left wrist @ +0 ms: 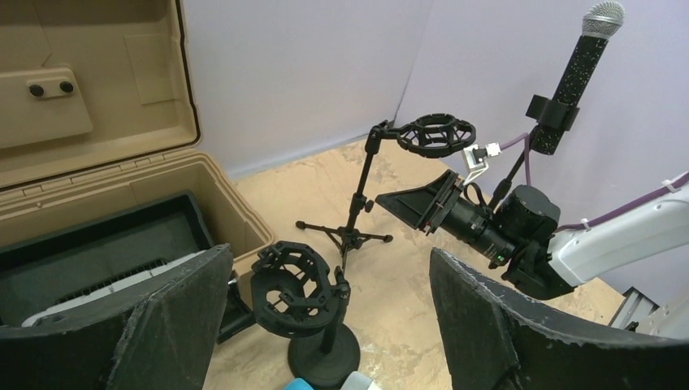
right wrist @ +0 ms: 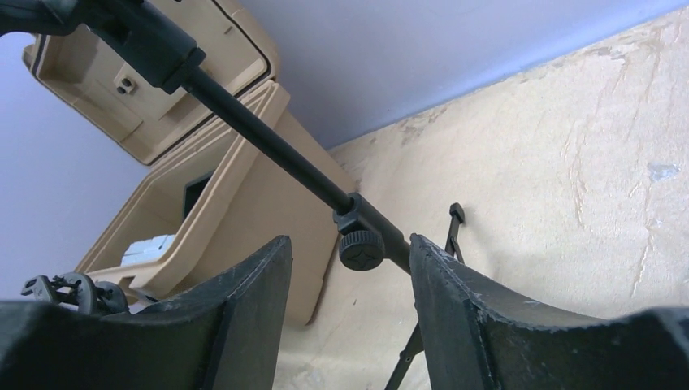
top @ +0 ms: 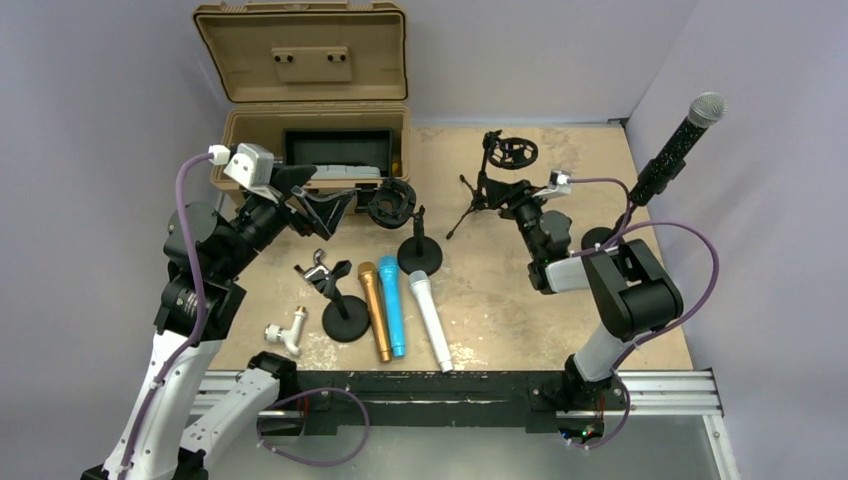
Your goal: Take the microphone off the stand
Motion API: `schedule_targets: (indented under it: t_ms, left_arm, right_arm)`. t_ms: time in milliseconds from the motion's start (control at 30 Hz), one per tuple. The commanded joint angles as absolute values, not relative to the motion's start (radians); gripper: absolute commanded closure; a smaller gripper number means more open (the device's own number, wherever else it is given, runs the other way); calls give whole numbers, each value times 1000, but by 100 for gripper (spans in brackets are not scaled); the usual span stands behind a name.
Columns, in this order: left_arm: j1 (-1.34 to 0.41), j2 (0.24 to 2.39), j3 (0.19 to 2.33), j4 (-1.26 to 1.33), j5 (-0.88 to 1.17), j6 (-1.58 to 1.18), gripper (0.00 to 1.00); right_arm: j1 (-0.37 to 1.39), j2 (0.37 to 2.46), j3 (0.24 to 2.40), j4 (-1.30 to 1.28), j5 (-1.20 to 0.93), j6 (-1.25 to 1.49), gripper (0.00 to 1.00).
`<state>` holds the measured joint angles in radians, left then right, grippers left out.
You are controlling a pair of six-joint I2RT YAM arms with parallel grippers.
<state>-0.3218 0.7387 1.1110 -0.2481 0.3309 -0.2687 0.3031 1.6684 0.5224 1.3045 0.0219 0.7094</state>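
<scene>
A black speckled microphone [top: 680, 140] with a silver head sits tilted in the clip of a stand [top: 600, 238] at the right table edge; it also shows in the left wrist view [left wrist: 581, 69]. My right gripper [top: 500, 190] is open, well left of that microphone. Its fingers straddle the pole of a black tripod stand [right wrist: 268, 142], and the pole's knob [right wrist: 361, 249] lies between them in the right wrist view, midpoint [right wrist: 349, 276]. My left gripper [top: 325, 205] is open and empty. It hovers by a round-base shock mount stand [left wrist: 296, 288], gripper midpoint [left wrist: 325, 325].
An open tan case [top: 300, 130] stands at the back left. Gold [top: 375, 310], blue [top: 392, 305] and white [top: 430, 320] microphones lie near the front. A clip stand [top: 340, 300] and a white fitting [top: 285, 330] sit front left. The tripod carries an empty shock mount [top: 513, 152].
</scene>
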Motion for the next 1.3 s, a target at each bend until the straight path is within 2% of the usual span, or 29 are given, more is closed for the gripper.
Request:
schedule_targets:
  t_ms: [0,300,1000,1267]
  left_arm:
    - [-314,721,1112,-192,351,-251,12]
    - [-288,716,1106,-172,390,-282,12]
    - [-253,718,1094,-141,426,-321,12]
    - [-252,713,1094,-142,426,-321,12]
  right_arm:
    - [298,1685,551,1421,-27,643,47]
    - [299,1733,575,1431,-3,624,52]
    - [327,1776,621,1382,31,550,56]
    - [327,1786,619,1373,27,517,63]
